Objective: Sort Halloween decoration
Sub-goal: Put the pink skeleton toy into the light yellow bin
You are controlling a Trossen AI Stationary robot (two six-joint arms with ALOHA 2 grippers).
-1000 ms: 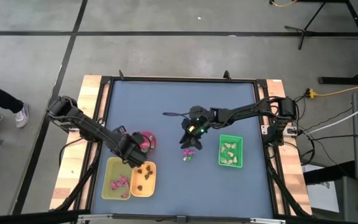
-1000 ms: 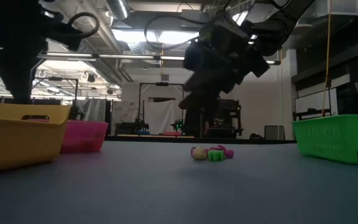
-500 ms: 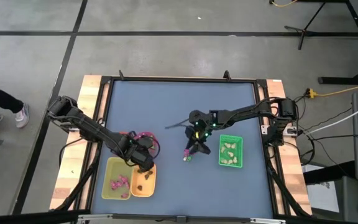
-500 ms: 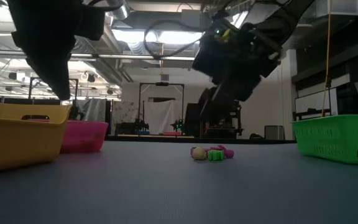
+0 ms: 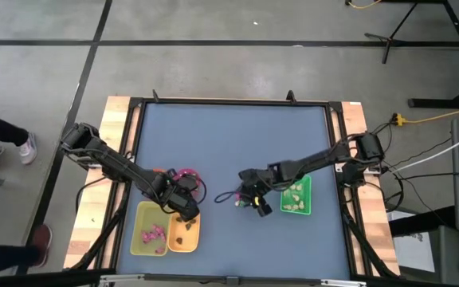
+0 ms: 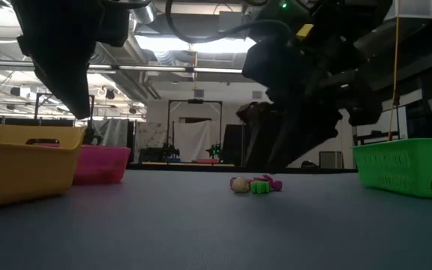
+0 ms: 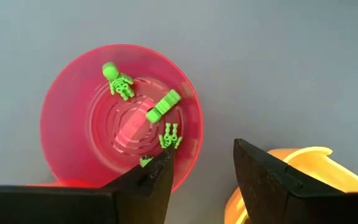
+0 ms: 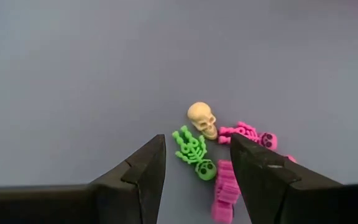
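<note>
This is a robotics lab or workshop hall. The blue-topped counter (image 5: pixel 229 151) sits in a black metal frame on a bare concrete floor (image 5: pixel 213 48) marked with dark tape lines. Cables (image 5: pixel 429 119) trail beside the counter. Beyond it hang ceiling strip lights (image 6: pixel 193 45) and exposed ducting, with a black equipment frame (image 6: pixel 193 131) standing underneath.

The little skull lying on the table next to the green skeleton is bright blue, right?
Not quite. The little skull is cream-white, not blue. The right wrist view shows it lying on the table right beside the green skeleton, with magenta pieces close by. The rest is right: it does lie on the table next to that skeleton.
</note>
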